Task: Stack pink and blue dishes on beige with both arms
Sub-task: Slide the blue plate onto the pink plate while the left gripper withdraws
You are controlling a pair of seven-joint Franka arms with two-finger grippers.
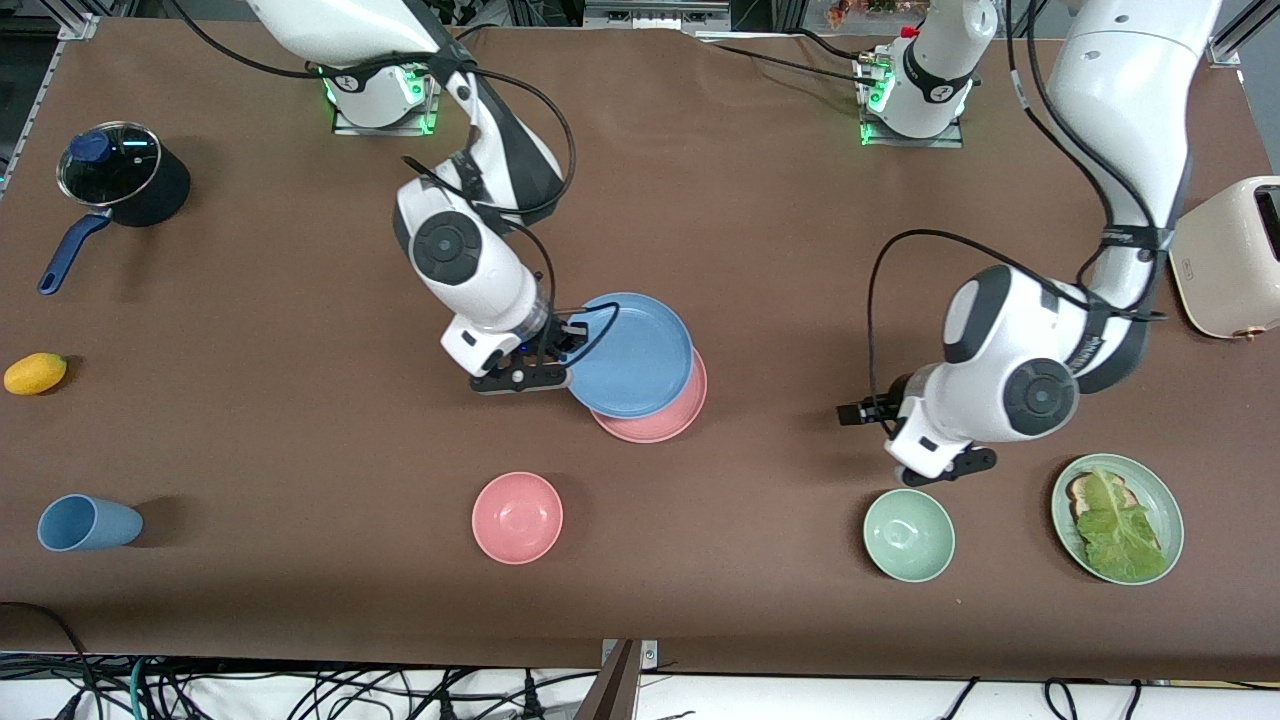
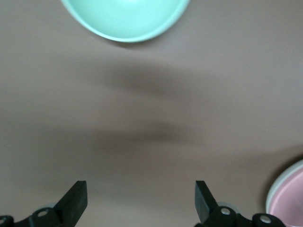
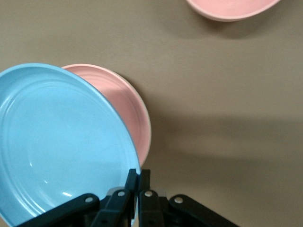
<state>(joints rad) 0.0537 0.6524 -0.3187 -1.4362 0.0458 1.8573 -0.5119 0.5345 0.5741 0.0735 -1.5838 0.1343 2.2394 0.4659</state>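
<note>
My right gripper (image 1: 566, 366) (image 3: 140, 177) is shut on the rim of the sky-blue plate (image 1: 632, 355) (image 3: 57, 142). It holds that plate tilted and partly over the pale pink plate (image 1: 660, 420) (image 3: 132, 109), which lies flat on the table's middle. A pale edge shows round the pink plate (image 2: 289, 198) in the left wrist view; I cannot tell whether it is the beige plate, which I see nowhere else. My left gripper (image 1: 950, 465) (image 2: 141, 194) hangs open over bare table beside a mint-green bowl (image 1: 908, 535) (image 2: 125, 19), holding nothing.
A small pink bowl (image 1: 517, 517) (image 3: 232, 7) sits nearer the front camera than the plates. A mint plate with toast and lettuce (image 1: 1160, 500) and a cream toaster (image 1: 1230, 260) are at the left arm's end. A blue cup (image 1: 88, 523), a yellow fruit (image 1: 35, 373) and a lidded pot (image 1: 120, 175) are at the right arm's end.
</note>
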